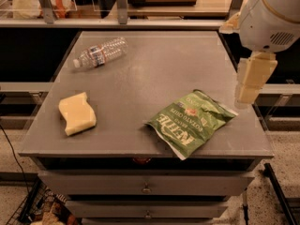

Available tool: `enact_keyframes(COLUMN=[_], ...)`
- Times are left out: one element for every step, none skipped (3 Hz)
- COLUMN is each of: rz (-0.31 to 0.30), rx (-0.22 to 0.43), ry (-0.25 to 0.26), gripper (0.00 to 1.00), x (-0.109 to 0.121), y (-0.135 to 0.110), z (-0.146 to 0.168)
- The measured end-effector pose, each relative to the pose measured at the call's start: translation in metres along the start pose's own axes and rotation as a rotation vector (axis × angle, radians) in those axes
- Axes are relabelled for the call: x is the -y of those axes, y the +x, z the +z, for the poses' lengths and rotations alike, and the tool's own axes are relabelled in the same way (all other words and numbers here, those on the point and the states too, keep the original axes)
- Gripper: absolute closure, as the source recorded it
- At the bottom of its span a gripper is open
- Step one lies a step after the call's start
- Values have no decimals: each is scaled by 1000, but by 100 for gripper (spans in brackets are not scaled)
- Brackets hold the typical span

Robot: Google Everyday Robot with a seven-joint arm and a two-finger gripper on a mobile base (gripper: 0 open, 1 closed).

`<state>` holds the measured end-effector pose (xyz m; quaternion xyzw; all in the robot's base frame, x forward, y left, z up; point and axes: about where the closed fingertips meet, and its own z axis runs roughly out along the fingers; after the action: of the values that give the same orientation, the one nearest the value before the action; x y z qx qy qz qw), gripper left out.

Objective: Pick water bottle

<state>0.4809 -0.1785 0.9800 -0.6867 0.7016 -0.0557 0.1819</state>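
Note:
The water bottle (100,53) is a small clear ribbed bottle with a white cap and a red, white and blue label. It lies on its side at the far left of the grey table (154,64), cap pointing left and toward me. My gripper (251,81) hangs from the white arm (272,18) over the table's right edge, just above the chip bag's far right corner. It is far from the bottle, across the table's width, and holds nothing that I can see.
A green Kettle potato chip bag (192,121) lies at the front right of the table. A yellow sponge (77,113) lies at the front left. Drawers (146,186) sit below the tabletop. A shelf rail and counter (140,3) run behind the table.

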Motion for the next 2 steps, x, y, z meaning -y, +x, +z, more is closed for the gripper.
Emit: enact_keyframes(rz=[-144,-144], rx=[14,14], ry=[36,36], gripper=[0,0], x=[30,30], y=[-40,-40], z=[11,11])
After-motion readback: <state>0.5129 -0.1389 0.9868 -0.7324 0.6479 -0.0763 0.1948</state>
